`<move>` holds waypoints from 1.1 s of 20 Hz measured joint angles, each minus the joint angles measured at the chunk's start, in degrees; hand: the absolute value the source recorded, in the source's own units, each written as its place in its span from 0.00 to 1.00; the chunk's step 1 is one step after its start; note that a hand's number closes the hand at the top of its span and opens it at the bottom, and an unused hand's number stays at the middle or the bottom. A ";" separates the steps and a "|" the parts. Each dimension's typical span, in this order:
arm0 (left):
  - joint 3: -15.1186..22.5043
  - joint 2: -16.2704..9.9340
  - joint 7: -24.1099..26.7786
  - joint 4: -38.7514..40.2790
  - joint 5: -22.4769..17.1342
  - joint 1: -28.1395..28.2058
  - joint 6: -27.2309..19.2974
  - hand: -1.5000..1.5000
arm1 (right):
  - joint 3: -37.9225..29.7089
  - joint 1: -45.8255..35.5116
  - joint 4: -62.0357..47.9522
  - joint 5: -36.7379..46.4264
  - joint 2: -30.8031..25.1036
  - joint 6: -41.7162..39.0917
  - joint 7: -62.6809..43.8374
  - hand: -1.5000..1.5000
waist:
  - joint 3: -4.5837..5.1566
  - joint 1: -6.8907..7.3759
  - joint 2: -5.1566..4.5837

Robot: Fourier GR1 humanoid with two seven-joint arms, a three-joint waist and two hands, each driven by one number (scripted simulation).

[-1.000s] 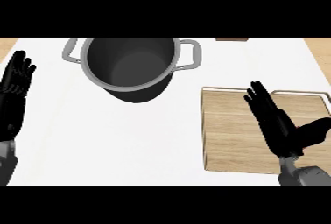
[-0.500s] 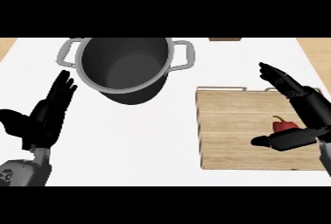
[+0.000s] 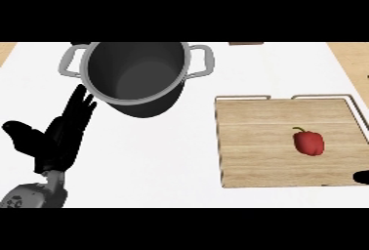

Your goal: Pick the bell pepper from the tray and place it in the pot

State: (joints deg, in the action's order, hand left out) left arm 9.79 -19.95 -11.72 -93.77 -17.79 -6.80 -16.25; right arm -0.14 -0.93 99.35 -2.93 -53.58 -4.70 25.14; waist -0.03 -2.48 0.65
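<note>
Fingers straight and released, the left hand [image 3: 61,134] has slid in beside the pot [image 3: 133,71], which sits empty at the counter's [image 3: 187,161] back. On the tray [image 3: 252,146], the bell pepper [image 3: 308,142] now lies fully uncovered and ungrasped, since the right hand [image 3: 361,177] pulled away. Only a dark sliver shows at the frame's edge; its fingers cannot be judged.
</note>
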 measured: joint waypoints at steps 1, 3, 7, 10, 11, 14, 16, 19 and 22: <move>0.05 0.13 -0.20 -0.36 0.00 0.45 -0.11 0.50 | -1.48 1.54 0.73 0.71 -2.04 -0.60 0.03 0.00 | 0.02 -0.05 0.01; 0.69 0.74 -0.49 -0.92 0.70 0.75 -0.68 0.50 | -4.55 3.17 2.77 1.08 -5.95 -2.41 -1.58 0.00 | 0.04 0.10 -0.02; 1.05 1.25 -1.83 -1.24 1.41 0.00 -1.21 0.50 | -8.99 6.64 7.54 2.22 -12.43 -6.65 -6.45 0.00 | 0.09 0.22 -0.08; 1.65 1.39 -3.12 -3.14 2.15 0.73 -1.84 0.50 | -11.54 9.12 11.57 2.41 -15.96 -10.34 -12.10 0.00 | 0.12 0.40 -0.06; 1.53 1.44 -3.30 -3.37 2.14 0.75 -1.81 0.50 | -12.13 9.63 12.90 2.32 -16.81 -11.51 -14.48 0.00 | 0.13 0.53 -0.09; 1.45 1.53 -3.72 -3.68 2.44 0.44 -1.33 0.50 | -13.39 10.21 16.54 1.61 -18.23 -14.62 -22.09 0.00 | 0.12 1.07 -0.26; 1.90 2.15 -4.18 -3.42 3.13 -0.24 -1.43 0.50 | -13.25 10.01 17.60 1.83 -18.44 -16.32 -26.02 0.00 | 0.13 1.47 -0.38; 2.19 3.04 -4.81 -3.55 3.90 -1.06 -1.36 0.50 | -10.82 8.70 19.88 2.64 -17.11 -17.58 -32.53 0.00 | 0.10 2.11 -0.53; 1.10 3.28 -4.68 -1.67 3.52 -2.42 0.37 0.50 | -7.77 6.22 19.33 4.24 -15.31 -18.92 -36.47 0.00 | 0.08 2.57 -0.68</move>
State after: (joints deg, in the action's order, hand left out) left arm 10.89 -16.67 -16.41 -95.45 -14.27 -9.23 -15.88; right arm -7.91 5.29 118.69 1.30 -68.89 -23.62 -11.33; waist 0.04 0.09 -0.03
